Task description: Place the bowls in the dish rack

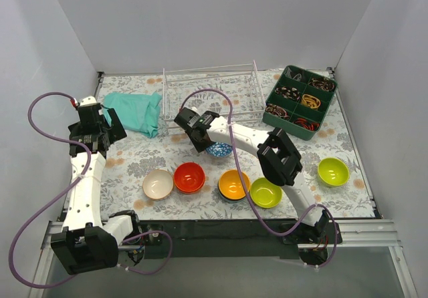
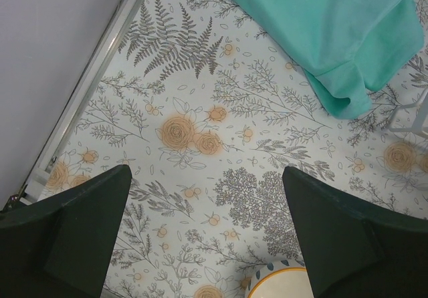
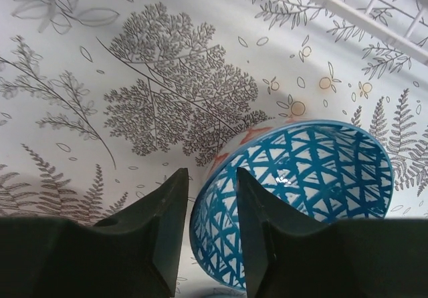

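The blue-patterned bowl [image 1: 221, 150] [image 3: 314, 171] is tilted on the floral mat just in front of the white wire dish rack [image 1: 208, 72] [image 3: 348, 11]. My right gripper [image 1: 200, 137] [image 3: 211, 174] straddles its near rim, one finger inside and one outside, closing on it. The cream-white [image 1: 158, 184], red-orange [image 1: 189, 177], orange-yellow [image 1: 234, 184] and two lime-green bowls [image 1: 265, 192] [image 1: 333, 171] sit in a row nearer the front. My left gripper [image 1: 99, 132] [image 2: 206, 178] is open and empty over bare mat at the left. The cream-white bowl's rim [image 2: 281, 286] shows below it.
A teal cloth [image 1: 134, 111] [image 2: 321, 31] lies left of the rack. A dark green compartment tray [image 1: 301, 101] of small items stands at the back right. The white side walls close in on both sides. A corner of the rack wire [image 2: 418, 121] shows at the right of the left wrist view.
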Controlling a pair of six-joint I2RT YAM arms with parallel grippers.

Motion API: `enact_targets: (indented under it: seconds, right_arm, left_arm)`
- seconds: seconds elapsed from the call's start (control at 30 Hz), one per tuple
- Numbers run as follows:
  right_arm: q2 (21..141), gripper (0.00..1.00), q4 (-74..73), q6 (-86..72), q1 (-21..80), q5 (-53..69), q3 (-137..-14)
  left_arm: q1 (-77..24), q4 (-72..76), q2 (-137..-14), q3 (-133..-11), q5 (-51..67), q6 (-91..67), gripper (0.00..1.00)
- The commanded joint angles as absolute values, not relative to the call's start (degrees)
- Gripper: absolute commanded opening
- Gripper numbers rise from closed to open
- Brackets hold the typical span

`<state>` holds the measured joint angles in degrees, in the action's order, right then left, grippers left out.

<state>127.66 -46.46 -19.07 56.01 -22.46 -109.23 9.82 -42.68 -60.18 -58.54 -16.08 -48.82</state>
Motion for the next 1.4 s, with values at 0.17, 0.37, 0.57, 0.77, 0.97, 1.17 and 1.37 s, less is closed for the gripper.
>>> enact_targets:
  seconds: [0.17, 0.37, 0.57, 0.77, 0.97, 1.17, 1.37]
  right_arm:
    - [117.4, 0.12, -46.4, -17.0, 56.7, -26.0, -98.4]
    - [114.2, 0.01, -45.4, -11.5, 56.7, -27.5, -98.6]
    - [102.9, 0.01, -46.1, -0.4, 55.5, -18.8, -100.3]
    - [94.9, 0.01, -44.2, 10.5, 47.4, -0.9, -109.7]
    - [95.4, 0.01, -26.5, 5.7, 30.3, 23.7, -103.6]
    - [112.7, 0.01, -16.6, -8.6, 23.3, 46.9, -117.8]
    - [121.6, 0.01, 3.1, -23.5, 21.0, 59.0, -119.9]
  left_arm:
    - [10.2, -41.8, -60.9, -59.1, -13.9, -49.1, 0.98]
    - [10.2, -40.9, -62.5, -60.6, -14.2, -48.6, 0.98]
    - [10.0, -39.7, -65.7, -65.6, -5.4, -44.1, 0.98]
    - [9.5, -35.7, -70.6, -72.6, 14.1, -39.6, 0.96]
    - [9.4, -30.6, -77.7, -75.8, 30.4, -42.6, 0.93]
    - [9.1, -30.5, -86.2, -82.3, 34.1, -44.3, 0.81]
    - [9.2, -30.3, -95.7, -88.8, 37.3, -43.4, 0.76]
